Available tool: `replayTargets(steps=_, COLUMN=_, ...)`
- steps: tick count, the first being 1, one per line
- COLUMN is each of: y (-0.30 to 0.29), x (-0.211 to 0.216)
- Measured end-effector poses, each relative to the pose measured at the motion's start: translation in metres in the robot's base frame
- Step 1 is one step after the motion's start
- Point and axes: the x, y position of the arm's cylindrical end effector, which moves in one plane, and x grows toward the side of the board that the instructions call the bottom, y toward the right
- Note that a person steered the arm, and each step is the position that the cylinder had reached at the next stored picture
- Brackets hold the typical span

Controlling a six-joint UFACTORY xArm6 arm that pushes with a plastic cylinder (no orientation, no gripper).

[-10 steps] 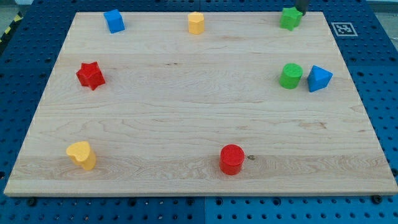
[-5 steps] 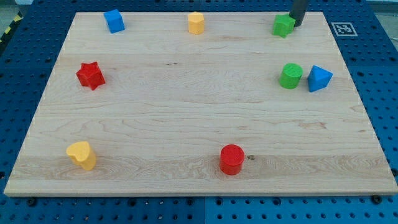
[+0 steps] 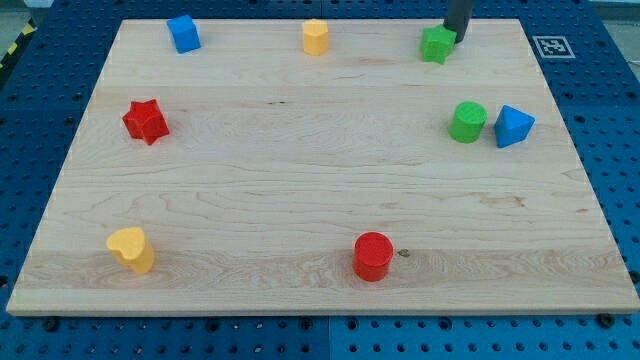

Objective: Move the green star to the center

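The green star (image 3: 436, 45) lies near the top right of the wooden board (image 3: 300, 170). My tip (image 3: 455, 37) is touching the star's upper right side; the dark rod rises out of the view's top. The board's middle lies well below and to the left of the star.
A green cylinder (image 3: 467, 122) and a blue triangular block (image 3: 514, 126) sit together at the right. A yellow block (image 3: 316, 36) and a blue block (image 3: 183, 33) lie along the top. A red star (image 3: 145, 121) is at the left, a yellow heart (image 3: 132, 249) at bottom left, a red cylinder (image 3: 373, 256) at the bottom.
My tip has moved left and slightly down, pushing the green star leftward and a little down from the top right corner. The other blocks have not moved.
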Motion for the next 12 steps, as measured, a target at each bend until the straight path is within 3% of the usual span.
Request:
replayTargets(steps=2, y=-0.003, x=0.007)
replayTargets(steps=5, y=-0.018, x=0.054)
replayTargets(steps=8, y=-0.061, x=-0.012)
replayTargets(steps=10, y=-0.066, x=0.039)
replayTargets(steps=12, y=-0.078, x=0.054)
